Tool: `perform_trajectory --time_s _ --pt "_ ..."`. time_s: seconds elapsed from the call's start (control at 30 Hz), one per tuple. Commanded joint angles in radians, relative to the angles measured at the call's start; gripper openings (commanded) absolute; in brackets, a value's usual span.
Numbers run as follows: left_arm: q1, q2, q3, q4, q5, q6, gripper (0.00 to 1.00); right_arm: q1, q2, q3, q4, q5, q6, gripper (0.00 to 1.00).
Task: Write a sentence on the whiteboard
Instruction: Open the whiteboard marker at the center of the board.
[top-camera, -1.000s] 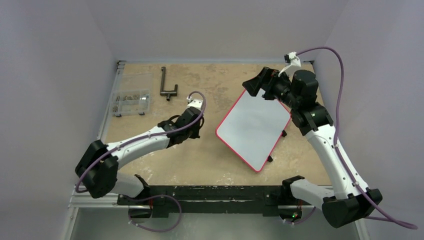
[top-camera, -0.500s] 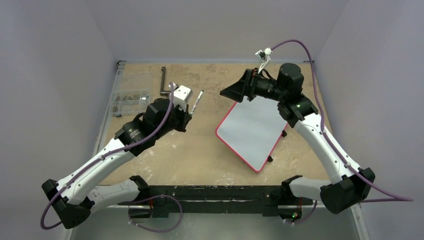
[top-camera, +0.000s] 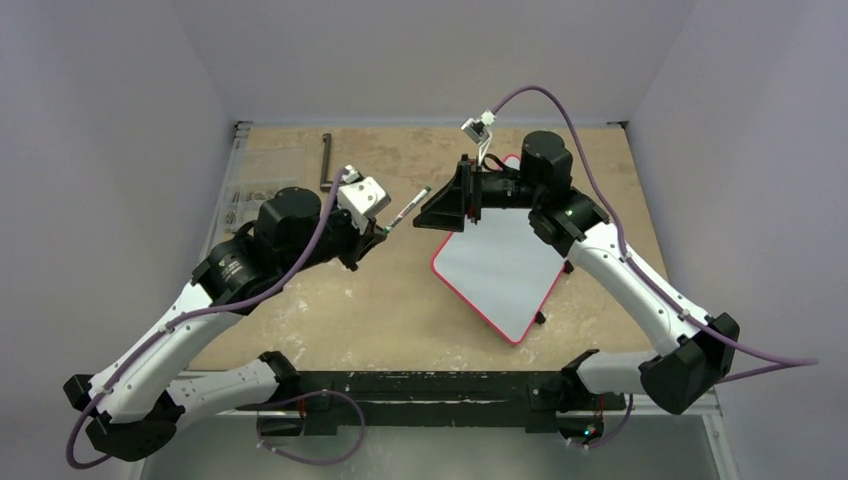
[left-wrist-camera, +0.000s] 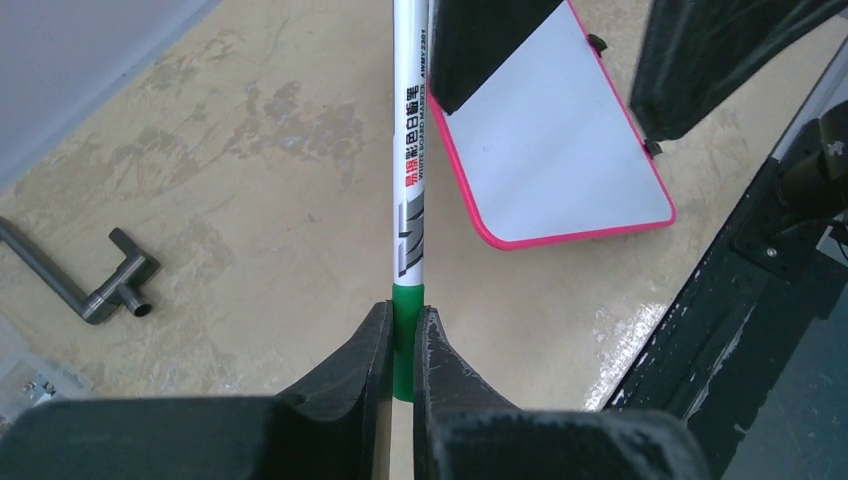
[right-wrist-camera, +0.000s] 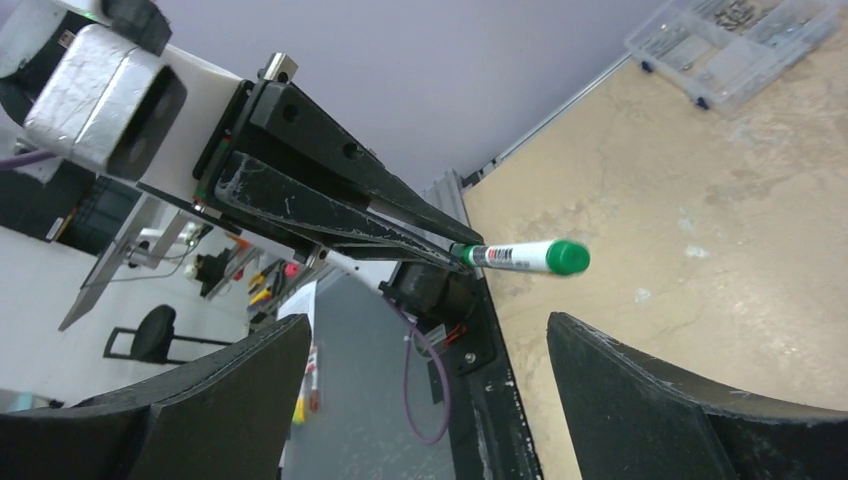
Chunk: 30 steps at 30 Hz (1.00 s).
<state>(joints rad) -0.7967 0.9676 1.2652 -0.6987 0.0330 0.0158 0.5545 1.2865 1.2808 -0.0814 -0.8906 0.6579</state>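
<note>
The whiteboard (top-camera: 505, 265), white with a red rim, lies tilted at the table's right of centre; its face is blank and no sentence shows on it. It also shows in the left wrist view (left-wrist-camera: 560, 150). My left gripper (top-camera: 383, 230) is raised above the table and shut on the green tail end of a white marker (top-camera: 405, 207) that points toward my right gripper. My right gripper (top-camera: 440, 205) is wide open, facing the marker's tip, which lies just beyond its fingers without touching. In the right wrist view the marker's green cap (right-wrist-camera: 568, 256) hangs just above the open fingers (right-wrist-camera: 660, 400).
A clear parts box (top-camera: 262, 200) sits at the far left of the table. A black L-shaped metal tool (top-camera: 330, 165) lies beside it and shows in the left wrist view (left-wrist-camera: 90, 290). The table's black front rail (left-wrist-camera: 720, 300) runs along the near edge.
My left arm has lifted the marker higher and turned it. My right gripper has moved left from the board's far corner to face the marker.
</note>
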Motion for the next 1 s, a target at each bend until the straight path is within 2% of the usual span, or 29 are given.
perform_trajectory --time_s 0.0,0.67,0.83,0.97 --pt "-0.010 -0.023 0.049 -0.022 0.088 0.085 0.00 0.032 0.014 0.047 0.035 -0.020 0.020 0.86" --pt "-0.027 -0.027 0.032 -0.011 0.119 0.119 0.00 0.161 0.103 0.053 0.037 0.037 0.060 0.38" --pt "-0.029 -0.044 0.017 -0.010 0.133 0.127 0.00 0.166 0.106 0.046 0.049 0.041 0.064 0.35" --pt "-0.031 -0.053 0.008 -0.010 0.150 0.136 0.00 0.166 0.106 0.046 0.052 0.050 0.067 0.45"
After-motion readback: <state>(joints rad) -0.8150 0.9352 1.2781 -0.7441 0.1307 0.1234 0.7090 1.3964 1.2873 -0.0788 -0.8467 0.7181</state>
